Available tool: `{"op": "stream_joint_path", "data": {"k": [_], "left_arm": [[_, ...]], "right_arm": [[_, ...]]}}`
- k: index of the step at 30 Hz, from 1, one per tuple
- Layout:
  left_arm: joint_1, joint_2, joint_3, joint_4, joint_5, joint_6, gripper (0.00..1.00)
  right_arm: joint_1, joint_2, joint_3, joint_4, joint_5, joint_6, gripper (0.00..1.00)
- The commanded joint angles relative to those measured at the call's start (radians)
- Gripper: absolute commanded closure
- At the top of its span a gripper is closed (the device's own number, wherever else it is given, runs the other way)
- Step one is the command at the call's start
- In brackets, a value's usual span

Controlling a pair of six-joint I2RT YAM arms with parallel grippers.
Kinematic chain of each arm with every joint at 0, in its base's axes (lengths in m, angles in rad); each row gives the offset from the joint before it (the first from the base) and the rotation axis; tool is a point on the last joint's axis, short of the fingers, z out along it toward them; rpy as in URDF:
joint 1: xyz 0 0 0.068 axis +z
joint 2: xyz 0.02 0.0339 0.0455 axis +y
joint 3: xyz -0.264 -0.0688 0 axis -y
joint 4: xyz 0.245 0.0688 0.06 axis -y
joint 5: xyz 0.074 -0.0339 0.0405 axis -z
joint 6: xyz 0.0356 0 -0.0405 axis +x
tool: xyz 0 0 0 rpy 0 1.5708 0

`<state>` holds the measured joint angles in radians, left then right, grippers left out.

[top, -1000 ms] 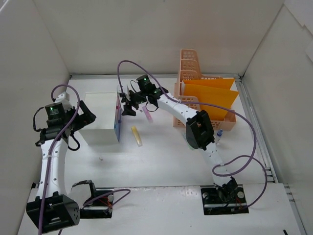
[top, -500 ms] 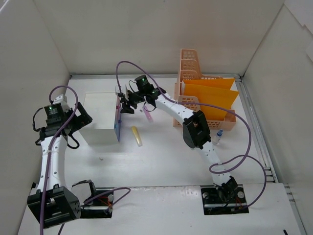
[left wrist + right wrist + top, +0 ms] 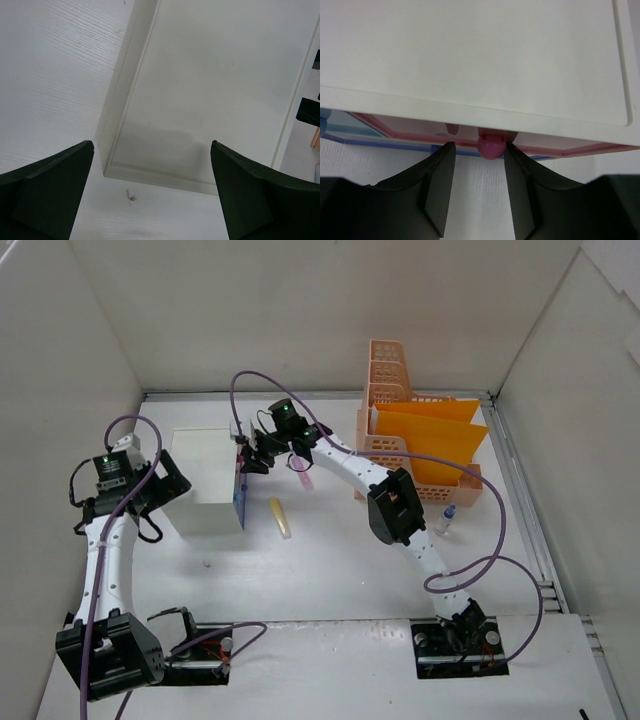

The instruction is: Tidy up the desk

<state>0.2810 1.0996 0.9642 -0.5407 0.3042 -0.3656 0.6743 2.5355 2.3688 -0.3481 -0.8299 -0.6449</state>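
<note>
The desk (image 3: 330,570) is a wide white tabletop. A small white drawer unit (image 3: 205,480) with a blue drawer front (image 3: 240,490) stands at its left. My right gripper (image 3: 248,456) is at the drawer front. In the right wrist view it (image 3: 480,147) is open, with the pink drawer knob (image 3: 491,146) between its jaws, close to the right finger (image 3: 520,175). My left gripper (image 3: 168,485) is open and empty at the unit's left side. In the left wrist view it (image 3: 152,145) frames the unit's corner (image 3: 165,125).
A yellow stick (image 3: 281,517) and a pink one (image 3: 301,474) lie on the desk right of the drawer unit. An orange file rack (image 3: 420,445) with yellow folders stands at the back right. A small bottle (image 3: 445,518) lies in front of it. White walls surround the desk.
My right gripper has moved slightly left at the drawer front and now straddles the knob. My left arm has shifted slightly beside the unit.
</note>
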Motion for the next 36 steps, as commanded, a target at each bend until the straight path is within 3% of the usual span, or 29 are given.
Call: {"op": "stream_joint_path", "data": {"k": [1, 3, 20, 36], "left_arm": [[0.006, 0.0, -0.004, 0.048, 0.027, 0.03, 0.01], [0.006, 0.003, -0.007, 0.053, 0.033, 0.03, 0.0], [-0.023, 0.023, -0.004, 0.054, 0.024, 0.027, 0.01], [-0.023, 0.025, -0.012, 0.058, 0.026, 0.028, 0.01]], "right_arm": [[0.011, -0.017, 0.053, 0.086, -0.023, 0.013, 0.61], [0.013, -0.02, 0.049, 0.093, -0.023, 0.016, 0.66], [0.013, -0.078, -0.023, 0.184, 0.008, 0.096, 0.73], [0.013, -0.167, -0.147, 0.34, 0.043, 0.195, 0.65]]}}
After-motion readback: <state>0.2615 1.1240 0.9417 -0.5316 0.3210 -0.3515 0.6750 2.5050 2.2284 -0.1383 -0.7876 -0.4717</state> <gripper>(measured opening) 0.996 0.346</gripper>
